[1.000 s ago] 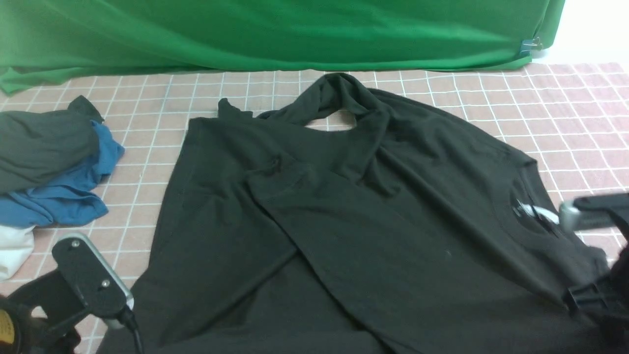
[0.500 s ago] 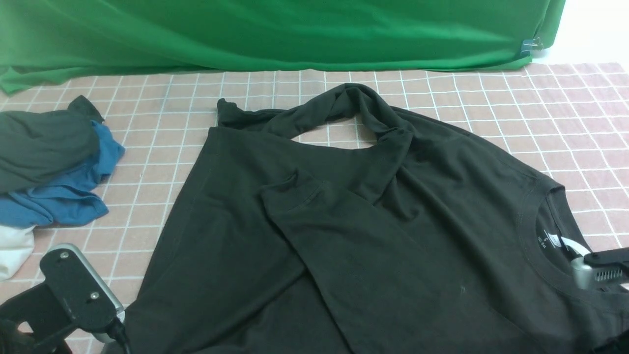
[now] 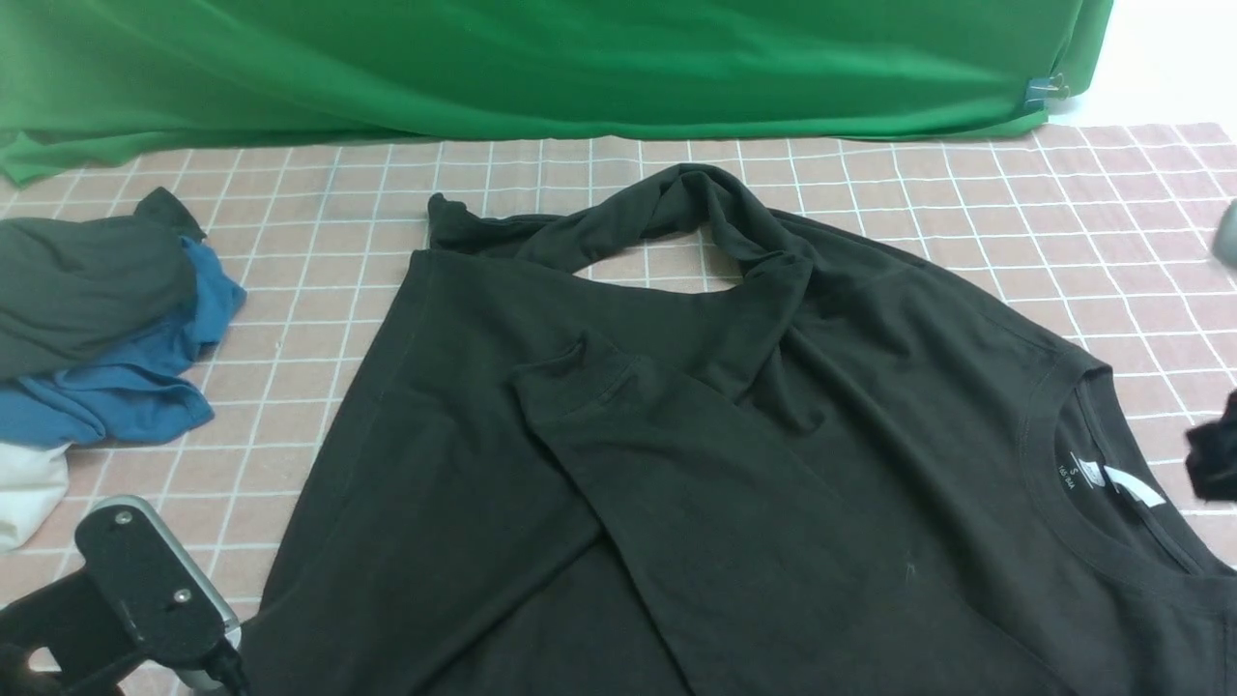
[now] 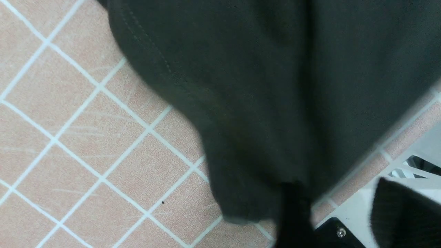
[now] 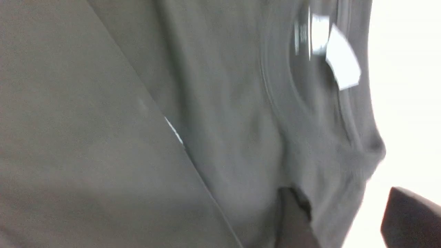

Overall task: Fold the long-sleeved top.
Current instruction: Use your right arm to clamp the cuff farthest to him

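At the near edge the left gripper is hanging over the hem of the long-sleeved top, jaws apart, gripping nothing. The right gripper is hovering by the neckline, seemingly released too, though that view is blurred. The top is lying spread on the checked tablecloth, one sleeve crossing its body, the other looping at the far side. Farther left, a grey-green garment and a blue garment are lying heaped before a green backdrop.

Green cloth hangs behind the pink checked surface; perhaps white wall beyond.
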Robot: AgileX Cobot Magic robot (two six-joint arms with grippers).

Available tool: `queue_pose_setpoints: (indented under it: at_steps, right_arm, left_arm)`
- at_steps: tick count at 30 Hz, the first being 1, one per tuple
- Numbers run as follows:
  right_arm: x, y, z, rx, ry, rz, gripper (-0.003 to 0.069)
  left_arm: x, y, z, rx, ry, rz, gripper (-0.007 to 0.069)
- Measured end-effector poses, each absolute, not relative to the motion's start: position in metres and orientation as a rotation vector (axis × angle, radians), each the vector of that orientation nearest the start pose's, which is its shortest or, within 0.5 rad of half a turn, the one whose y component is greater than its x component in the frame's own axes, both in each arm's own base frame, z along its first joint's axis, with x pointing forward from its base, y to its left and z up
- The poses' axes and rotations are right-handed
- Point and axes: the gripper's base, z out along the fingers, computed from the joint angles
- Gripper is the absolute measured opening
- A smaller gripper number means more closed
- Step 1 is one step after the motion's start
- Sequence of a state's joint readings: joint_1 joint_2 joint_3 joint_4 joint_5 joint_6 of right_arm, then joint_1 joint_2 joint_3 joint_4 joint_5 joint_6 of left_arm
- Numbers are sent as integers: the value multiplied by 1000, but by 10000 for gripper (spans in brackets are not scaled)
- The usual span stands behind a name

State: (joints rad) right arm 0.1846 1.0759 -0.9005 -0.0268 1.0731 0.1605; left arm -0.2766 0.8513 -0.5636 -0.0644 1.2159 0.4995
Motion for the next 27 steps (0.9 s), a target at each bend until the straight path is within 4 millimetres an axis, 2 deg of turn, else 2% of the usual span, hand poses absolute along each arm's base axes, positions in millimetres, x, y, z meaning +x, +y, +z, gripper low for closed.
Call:
queue_pose_setpoints:
  at_steps: [1, 2, 3, 4, 6, 8, 10, 11, 12, 14, 15, 16, 19, 21, 24, 25, 26, 27]
  right_arm:
    - [181, 34, 311, -62, 2706, 78, 335]
    - [178, 36, 313, -77, 2696, 86, 330]
    - [178, 36, 313, -83, 2694, 88, 328]
    - [176, 41, 315, -115, 2681, 105, 323]
    - [177, 46, 317, -147, 2650, 133, 318]
    - [180, 51, 319, -176, 2596, 152, 316]
    - [183, 56, 322, -187, 2534, 184, 316]
    - [185, 59, 324, -192, 2502, 203, 316]
    - [186, 60, 325, -195, 2483, 209, 316]
    - [188, 62, 327, -202, 2450, 222, 316]
    - [188, 62, 327, -203, 2447, 222, 316]
    - [188, 62, 327, -207, 2442, 223, 316]
    - [188, 62, 327, -211, 2447, 221, 316]
    - [187, 62, 326, -216, 2464, 218, 307]
    - [186, 62, 325, -218, 2477, 215, 288]
    - [186, 61, 325, -218, 2481, 214, 267]
    - [186, 61, 325, -218, 2481, 214, 255]
    - [186, 61, 325, -218, 2479, 215, 239]
  left_arm:
    - [103, -34, 243, 1096, 2760, -55, 482]
    - [105, -35, 243, 1072, 2743, -48, 531]
    - [105, -35, 243, 1057, 2741, -48, 540]
    - [112, -36, 245, 973, 2694, -36, 582]
    - [126, -39, 249, 844, 2581, -24, 582]
    - [146, -43, 256, 693, 2472, -46, 491]
    - [169, -48, 261, 594, 2437, -72, 344]
    - [184, -50, 266, 566, 2425, -74, 230]
    - [200, -51, 267, 556, 2431, -68, 146]
    - [235, -53, 267, 557, 2451, -49, 54]
    - [242, -52, 266, 554, 2457, -43, 45]
    - [269, -52, 262, 560, 2476, -27, 27]
    - [317, -50, 265, 544, 2455, -1, 18]
    - [347, -45, 260, 536, 2457, 18, 17]
    - [371, -40, 255, 529, 2456, 33, 17]
    - [389, -38, 247, 534, 2462, 34, 17]
    - [396, -38, 246, 541, 2460, 35, 19]
    - [406, -37, 235, 550, 2482, 33, 22]
